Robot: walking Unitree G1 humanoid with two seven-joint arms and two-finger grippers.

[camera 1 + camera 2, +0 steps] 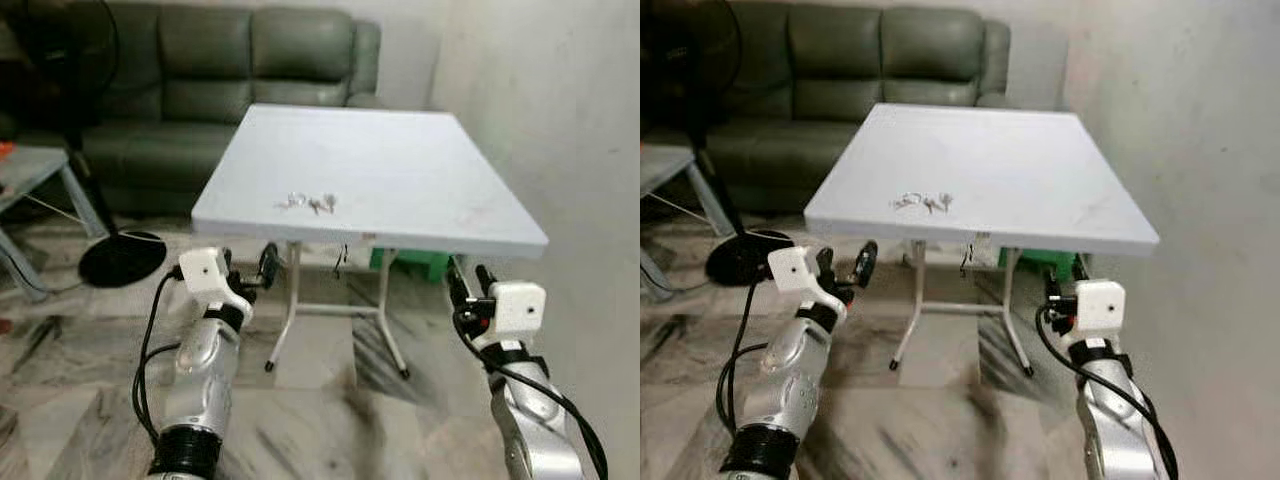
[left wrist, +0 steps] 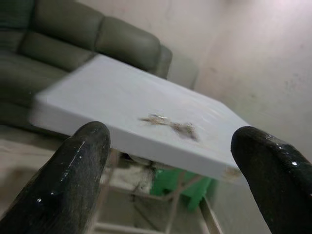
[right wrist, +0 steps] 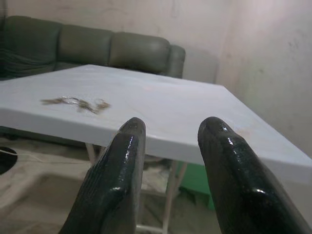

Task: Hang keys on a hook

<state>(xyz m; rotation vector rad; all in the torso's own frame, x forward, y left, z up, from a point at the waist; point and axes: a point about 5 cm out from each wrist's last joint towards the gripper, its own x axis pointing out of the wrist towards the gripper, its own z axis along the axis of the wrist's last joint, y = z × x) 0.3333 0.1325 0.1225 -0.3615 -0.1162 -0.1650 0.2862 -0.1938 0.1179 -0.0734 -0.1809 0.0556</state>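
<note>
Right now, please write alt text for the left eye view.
A bunch of keys lies near the front edge of a white table. Below it, the left gripper and right gripper are raised, empty; a green sofa stands behind.

Table (image 1: pixel 400 170) stands ahead, wall (image 1: pixel 560 120) to its right. Keys (image 1: pixel 310 203) lie on the table near its front edge, left of centre. Sofa (image 1: pixel 220 70) sits behind the table. Fan base (image 1: pixel 122 257) rests on floor (image 1: pixel 320 420), front left.

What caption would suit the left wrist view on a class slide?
Left tool, fingers open, faces the keys lying near the edge of the white table, a sofa behind.
</note>
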